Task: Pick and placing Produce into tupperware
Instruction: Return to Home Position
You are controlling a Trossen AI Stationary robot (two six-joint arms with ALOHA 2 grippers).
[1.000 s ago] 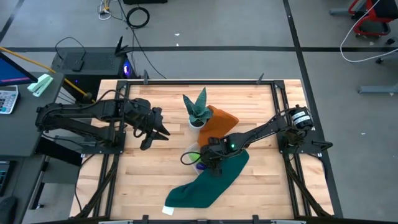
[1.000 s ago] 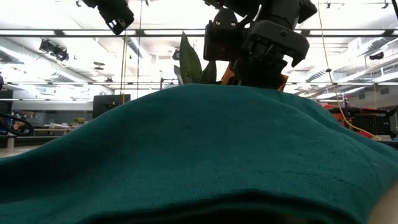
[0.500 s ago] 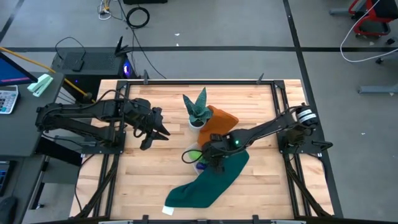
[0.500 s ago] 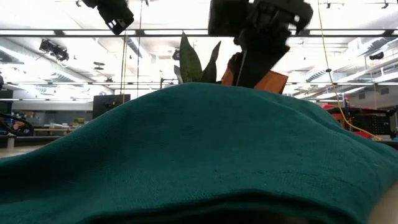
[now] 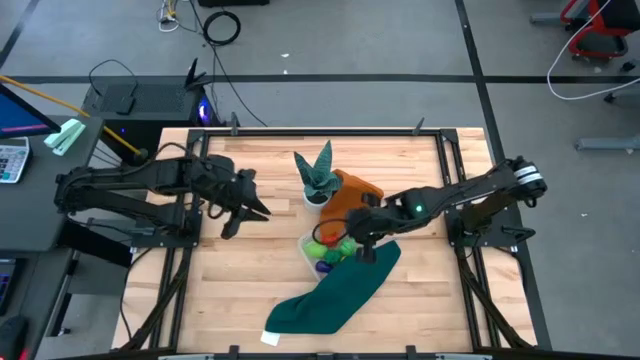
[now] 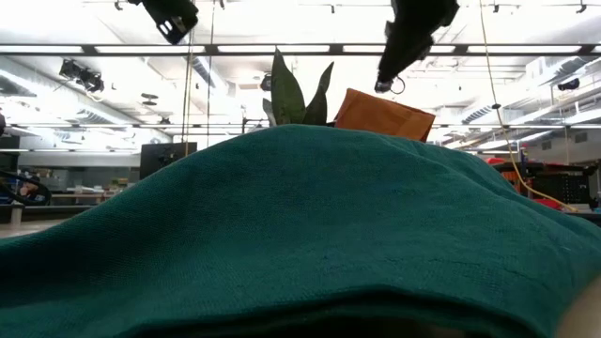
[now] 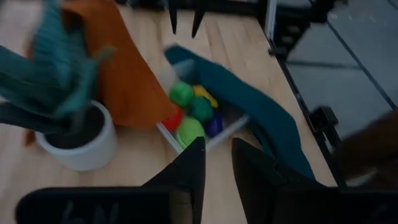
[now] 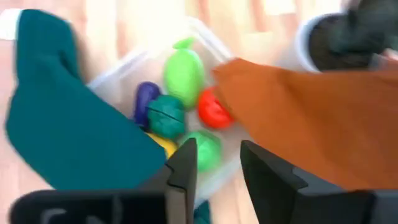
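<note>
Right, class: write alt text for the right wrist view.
A clear rectangular plastic box holds toy produce, red, purple, yellow and green, between a teal cloth and an orange cloth that overlap its edges. The right gripper hovers open near it.

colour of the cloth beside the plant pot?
Orange. The cloth shows best in the left wrist view.

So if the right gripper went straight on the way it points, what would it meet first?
Probably the produce in the tupperware, just ahead of the right gripper; depth is unclear.
</note>
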